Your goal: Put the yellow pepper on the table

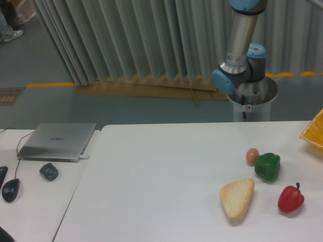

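The yellow pepper is out of view. The large white table [161, 176] fills the lower part of the camera view. Only the robot arm's base and lower links [242, 55] show behind the table's far edge at upper right. The gripper itself is outside the frame.
A green pepper [267, 167], a red pepper [290, 198], a small brown egg [252, 156] and a slice of bread [237, 199] lie at the table's right. A yellow basket edge [314, 132] shows at far right. A laptop [57, 141] and mice [49, 171] sit on the left desk.
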{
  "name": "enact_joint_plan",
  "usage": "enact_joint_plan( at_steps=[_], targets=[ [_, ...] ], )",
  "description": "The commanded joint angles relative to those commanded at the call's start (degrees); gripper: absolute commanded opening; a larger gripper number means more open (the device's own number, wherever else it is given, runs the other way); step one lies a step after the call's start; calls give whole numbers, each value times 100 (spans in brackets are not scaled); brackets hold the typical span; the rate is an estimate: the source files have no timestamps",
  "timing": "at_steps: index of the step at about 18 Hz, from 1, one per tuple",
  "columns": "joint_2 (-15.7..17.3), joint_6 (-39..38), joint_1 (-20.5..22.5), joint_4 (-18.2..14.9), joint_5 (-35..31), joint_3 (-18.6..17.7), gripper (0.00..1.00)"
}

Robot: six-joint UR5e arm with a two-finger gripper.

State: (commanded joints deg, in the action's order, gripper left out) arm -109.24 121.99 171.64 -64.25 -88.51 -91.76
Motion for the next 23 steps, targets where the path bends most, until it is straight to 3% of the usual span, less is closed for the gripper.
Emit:
enact_joint_plan(
  at_steps=[7,23],
  targets=[
    [-343,35,36,194,9,246,100],
    [-572,-176,159,440,-9,150,100]
  ],
)
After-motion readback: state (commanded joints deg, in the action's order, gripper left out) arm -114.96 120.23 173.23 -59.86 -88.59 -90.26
